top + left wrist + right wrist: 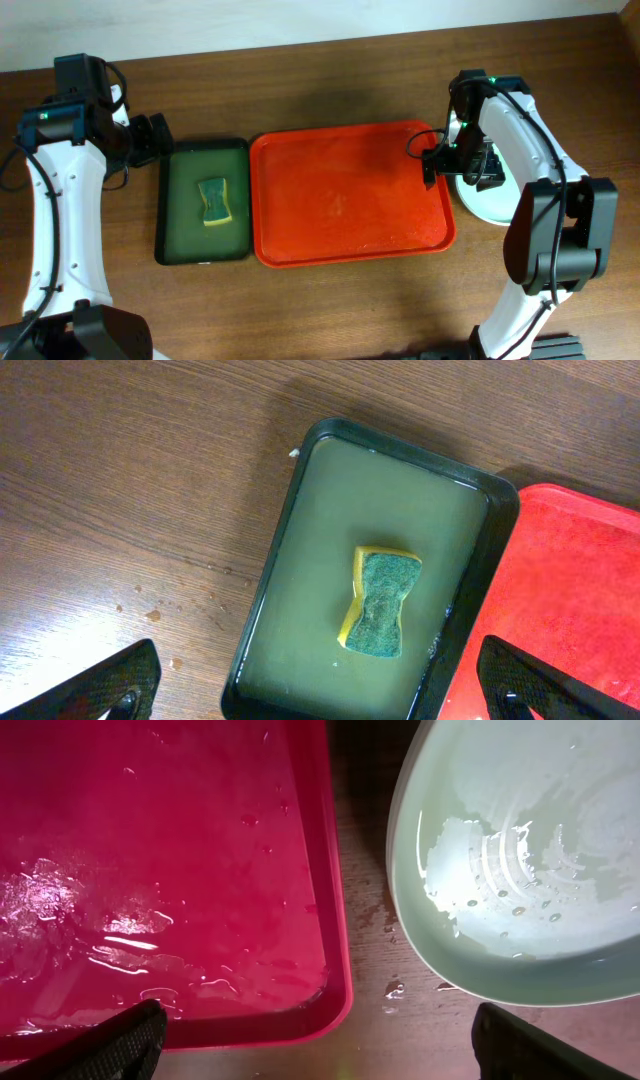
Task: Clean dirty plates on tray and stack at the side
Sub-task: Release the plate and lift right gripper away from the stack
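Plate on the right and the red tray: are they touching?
Apart. The right wrist view shows a strip of table between the plate and the tray rim.

wet red-orange tray [350, 190] lies flat, a wet pale plate [483, 207] just right of it.

the tray [350, 190] is red-orange, the plate [488, 206] pale mint, the sponge [213, 202] green-yellow.
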Action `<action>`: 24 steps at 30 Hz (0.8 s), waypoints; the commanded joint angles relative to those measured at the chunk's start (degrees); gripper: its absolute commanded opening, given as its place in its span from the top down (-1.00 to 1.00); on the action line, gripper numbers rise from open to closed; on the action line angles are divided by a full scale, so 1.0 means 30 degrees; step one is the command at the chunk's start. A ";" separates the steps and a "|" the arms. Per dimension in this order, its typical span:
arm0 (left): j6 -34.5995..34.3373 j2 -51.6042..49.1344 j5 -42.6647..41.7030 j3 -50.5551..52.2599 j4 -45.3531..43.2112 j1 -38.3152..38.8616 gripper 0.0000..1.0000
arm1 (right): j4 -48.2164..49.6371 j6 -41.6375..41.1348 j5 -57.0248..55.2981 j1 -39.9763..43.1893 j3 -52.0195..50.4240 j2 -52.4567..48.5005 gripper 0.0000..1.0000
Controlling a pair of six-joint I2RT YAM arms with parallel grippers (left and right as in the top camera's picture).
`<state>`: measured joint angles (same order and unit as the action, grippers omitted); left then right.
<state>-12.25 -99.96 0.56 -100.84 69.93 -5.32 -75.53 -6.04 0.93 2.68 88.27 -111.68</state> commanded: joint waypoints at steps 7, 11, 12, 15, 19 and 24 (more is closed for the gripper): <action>-0.0044 -0.0029 -0.0211 -0.0051 -0.0007 -0.0029 -0.98 | 0.0204 0.0015 -0.0240 -0.0015 -0.0124 0.0430 -0.97; -0.0036 -0.0029 -0.0211 -0.0051 -0.0007 -0.0029 -0.98 | 0.0568 0.0022 -0.0240 -0.0015 -0.0124 0.0430 -0.97; -0.0036 -0.0029 -0.0211 -0.0051 -0.0007 -0.0029 -0.98 | 0.0743 0.0022 -0.0240 -0.0015 -0.0124 0.0430 -0.97; -0.0036 -0.0029 -0.0211 -0.0051 0.0000 -0.0029 -0.98 | 0.1100 0.0022 -0.0240 -0.0015 -0.0124 0.0430 -0.97; -0.0044 -0.0029 -0.0211 -0.0051 -0.0007 -0.0029 -0.98 | 0.1377 0.0015 -0.0240 -0.0015 -0.0124 0.0430 -0.97; -0.0036 -0.0029 -0.0211 -0.0051 -0.0007 -0.0029 -0.98 | 0.1559 0.0015 -0.0240 -0.0015 -0.0124 0.0350 -0.97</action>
<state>-12.25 -99.96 0.56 -100.84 69.93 -5.32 -71.00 -6.00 0.93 2.68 88.27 -111.68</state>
